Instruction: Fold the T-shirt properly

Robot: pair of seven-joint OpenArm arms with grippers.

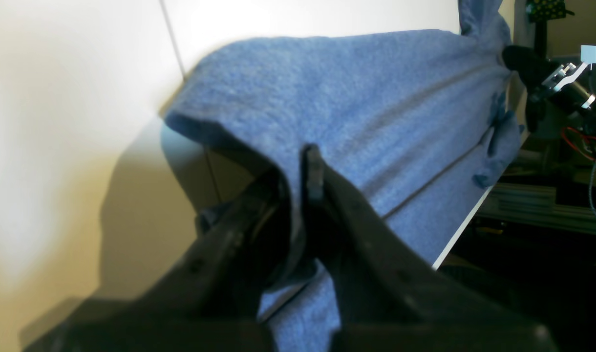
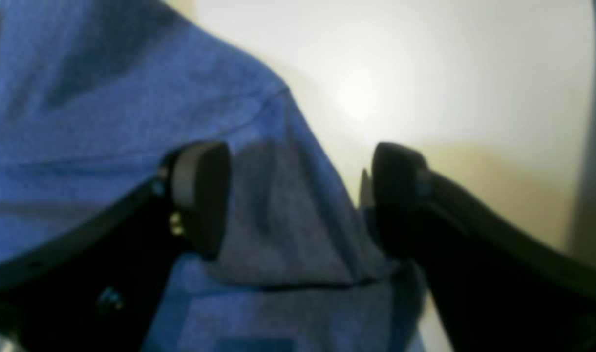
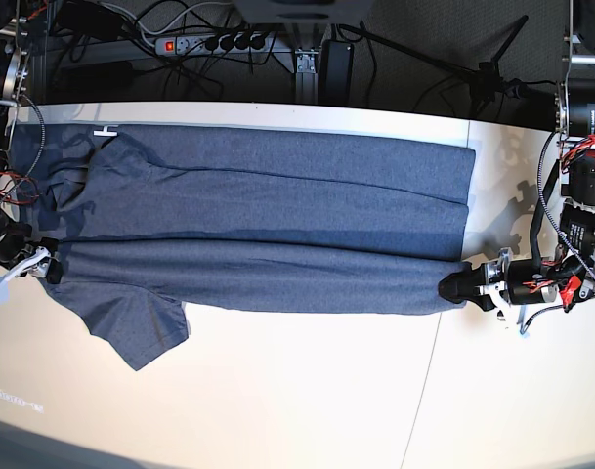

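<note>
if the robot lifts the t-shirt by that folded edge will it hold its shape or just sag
Probably sag. The T-shirt drapes limply over the left claw pinching its edge, so it looks floppy. Its sleeve spills loose past the fold, so unheld parts would likely droop. With the right claw open, that end may drop. It looks light, and likely to bunch rather than slide if pushed.

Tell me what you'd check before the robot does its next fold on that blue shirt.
1. Left gripper shut on the T-shirt edge: ok.
2. Right gripper holding its end: not ok; its jaws stand open with cloth between them.
3. Long fold lying flat across the table: not ok; the left gripper holds its end up off the table.
4. Near sleeve tucked in: not ok; it sticks out toward the table's near side.
5. Shirt fully on the table: cannot tell; the collar end reaches the table's edge by the right arm.
</note>
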